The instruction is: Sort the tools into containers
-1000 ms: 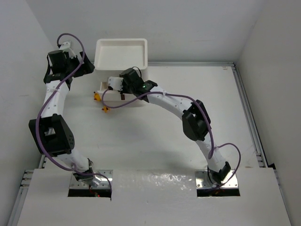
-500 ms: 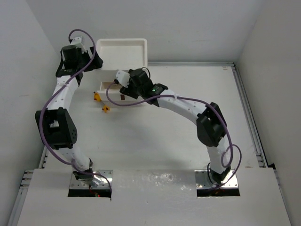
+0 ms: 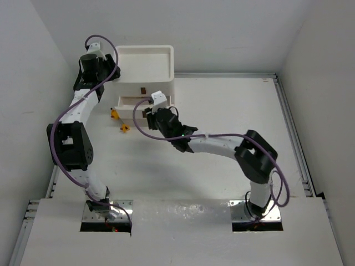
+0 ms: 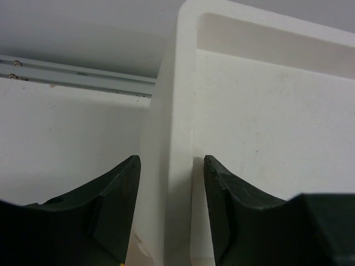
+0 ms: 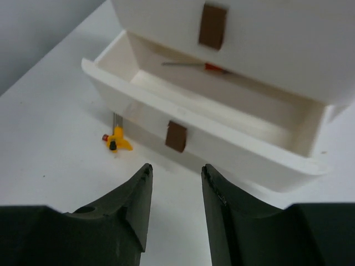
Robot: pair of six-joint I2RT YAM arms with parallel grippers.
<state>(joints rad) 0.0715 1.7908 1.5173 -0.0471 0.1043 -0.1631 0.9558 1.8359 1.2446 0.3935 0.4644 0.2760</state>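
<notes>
The white drawer unit (image 3: 144,51) stands at the back left, its lowest drawer (image 5: 233,152) pulled out. A thin-shafted screwdriver with a red-orange handle (image 5: 194,65) lies in that drawer. A small bar clamp with two yellow-orange ends lies on the table left of the drawer; one end shows in the right wrist view (image 5: 117,139). My left gripper (image 4: 171,166) is open and straddles the left rim of the unit's tray top (image 4: 177,100); it also shows from above (image 3: 112,73). My right gripper (image 5: 176,174) is open and empty, just in front of the drawer's brown handle (image 5: 176,137).
A second brown handle (image 5: 212,26) sits on the closed drawer above. A metal rail (image 3: 291,138) runs along the table's right edge and another (image 4: 77,77) along the back. Walls close in at the left and behind the unit.
My left gripper has swung right, from beside the wall onto the unit's left rim. My right gripper has drawn back from over the open drawer to in front of its handle.
</notes>
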